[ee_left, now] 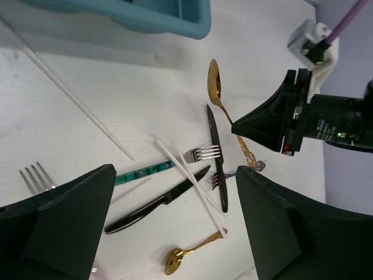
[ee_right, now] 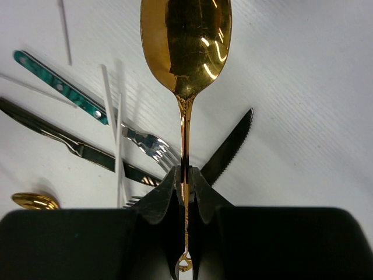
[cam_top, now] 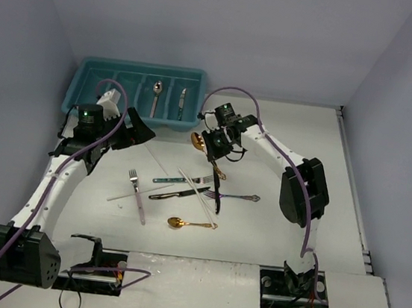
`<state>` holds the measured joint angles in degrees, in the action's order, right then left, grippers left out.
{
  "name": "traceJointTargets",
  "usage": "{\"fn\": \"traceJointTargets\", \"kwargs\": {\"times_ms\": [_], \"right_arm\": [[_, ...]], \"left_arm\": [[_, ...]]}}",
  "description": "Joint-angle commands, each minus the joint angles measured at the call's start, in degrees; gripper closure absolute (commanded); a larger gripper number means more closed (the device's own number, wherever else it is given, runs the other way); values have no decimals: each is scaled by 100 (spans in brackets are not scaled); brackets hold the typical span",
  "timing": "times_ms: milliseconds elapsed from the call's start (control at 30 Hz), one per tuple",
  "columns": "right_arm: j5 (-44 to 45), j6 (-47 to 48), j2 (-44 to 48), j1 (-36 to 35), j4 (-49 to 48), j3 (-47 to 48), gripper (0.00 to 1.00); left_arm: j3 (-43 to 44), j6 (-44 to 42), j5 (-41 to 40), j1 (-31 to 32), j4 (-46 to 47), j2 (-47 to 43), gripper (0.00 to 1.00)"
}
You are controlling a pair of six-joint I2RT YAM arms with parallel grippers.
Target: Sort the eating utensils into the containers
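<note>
Just off the near right corner of the tray (cam_top: 87,83), right gripper (ee_right: 185,181) pinches gold spoon (ee_right: 185,41) by its handle, left gripper (cam_top: 139,131) wide and empty; next, probably hand spoon over to left gripper.

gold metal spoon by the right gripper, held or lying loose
Held: the right gripper is shut on the handle of the gold metal spoon.
</note>
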<state>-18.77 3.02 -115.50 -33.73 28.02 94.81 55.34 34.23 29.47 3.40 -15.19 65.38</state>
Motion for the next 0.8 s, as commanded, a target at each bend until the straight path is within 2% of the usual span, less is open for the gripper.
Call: {"fn": "traceJointTargets", "kwargs": {"times_ms": [0,267,467,767], "right_arm": [[-338,-642,310,-78,-107,579,100],[-218,-1149,171,-431,-278,1238,100],[-192,-1275,107,-782,-323,1458,100],[-186,-1343,257,-949,-346,1585,100]], "left_arm": [[-185,1211,-173,201,720,-61,18],[-376,2246,-786,717,1608,92,20],[102,2330,-1253,1373,1318,584,21],[496,2369,-1387,1422,1265,1031,29]]}}
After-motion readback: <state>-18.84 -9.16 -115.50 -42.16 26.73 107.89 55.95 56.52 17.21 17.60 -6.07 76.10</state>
